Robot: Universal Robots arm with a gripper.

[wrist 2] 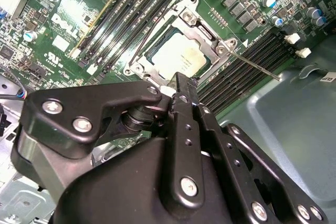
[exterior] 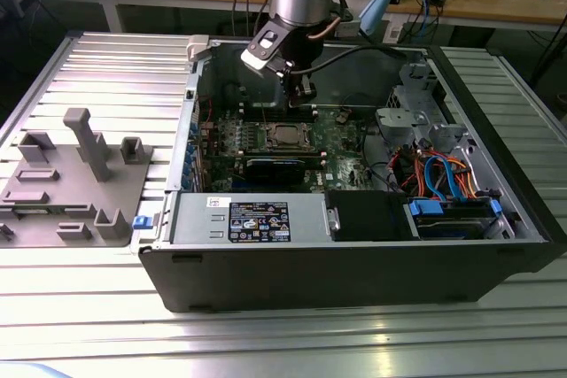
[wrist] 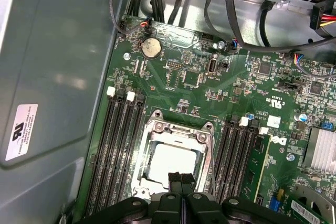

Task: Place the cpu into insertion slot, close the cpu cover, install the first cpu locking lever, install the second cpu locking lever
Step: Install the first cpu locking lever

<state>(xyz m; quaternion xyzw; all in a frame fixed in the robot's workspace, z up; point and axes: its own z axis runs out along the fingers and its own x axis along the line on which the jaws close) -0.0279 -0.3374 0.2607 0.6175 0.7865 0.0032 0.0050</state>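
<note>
The cpu (wrist 2: 176, 59) lies flat in the insertion slot (wrist 2: 134, 69) on the green board, its silvery top showing through the window of the cpu cover (wrist 2: 202, 30). The cover is down over the cpu (wrist: 170, 162). One thin locking lever (wrist 2: 257, 66) sticks out sideways from the socket's corner over the memory slots. A second, darker lever (wrist 2: 149, 32) runs along the opposite side. My gripper (wrist: 181, 178) hangs just above the socket's edge, shut with nothing between its fingertips. In the exterior view the gripper (exterior: 304, 99) is over the socket (exterior: 285, 136) inside the open computer case.
Black memory slots (wrist: 115, 140) flank the socket on both sides. A silver power supply (exterior: 252, 219) lines the case's front wall. Orange and blue cables (exterior: 443, 174) fill the exterior view's right. A grey fixture (exterior: 80, 174) stands on the table outside the case.
</note>
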